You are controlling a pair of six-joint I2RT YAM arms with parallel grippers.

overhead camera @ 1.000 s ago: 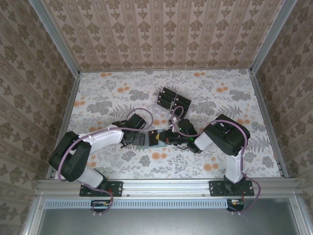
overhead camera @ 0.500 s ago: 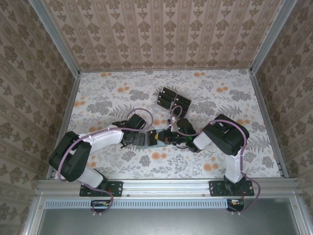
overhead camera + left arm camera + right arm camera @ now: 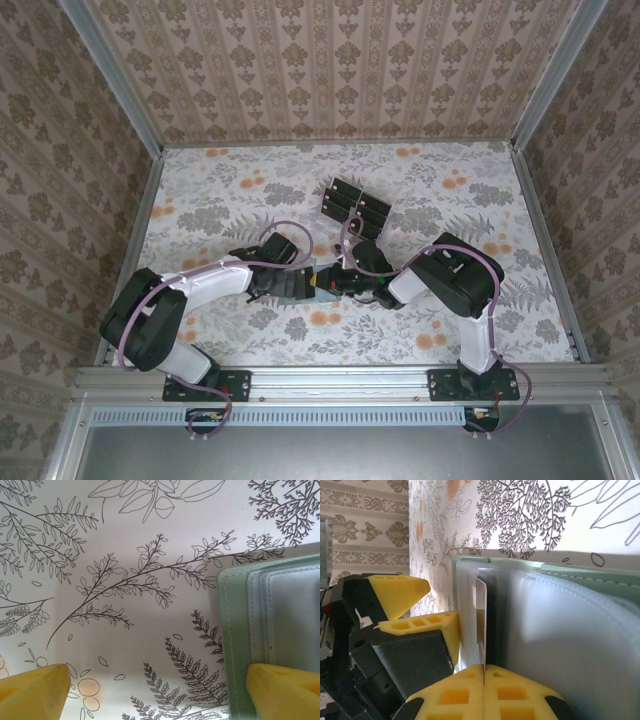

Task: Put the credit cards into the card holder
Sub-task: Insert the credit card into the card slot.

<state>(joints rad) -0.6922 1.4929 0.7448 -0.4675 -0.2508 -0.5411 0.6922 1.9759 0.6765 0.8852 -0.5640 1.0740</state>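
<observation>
The pale green card holder [image 3: 301,288] lies open on the floral table between both grippers. In the left wrist view its green edge [image 3: 234,630] and clear sleeves [image 3: 292,615] are at the right. My left gripper [image 3: 157,692] is open, with one yellow fingertip [image 3: 282,690] resting on the holder and the other over bare table. My right gripper [image 3: 484,672] is shut on a credit card [image 3: 481,615], seen edge-on and standing between the holder's clear sleeves [image 3: 555,630]. In the top view the right gripper [image 3: 328,282] meets the holder from the right and the left gripper [image 3: 283,283] meets it from the left.
Several more black credit cards [image 3: 355,203] lie grouped at the back centre of the table. The left gripper's yellow fingers [image 3: 400,595] stand close beside the held card in the right wrist view. Patterned walls enclose the table on three sides.
My right gripper has moved left, bringing the held card further into the card holder. The left arm has stayed in place.
</observation>
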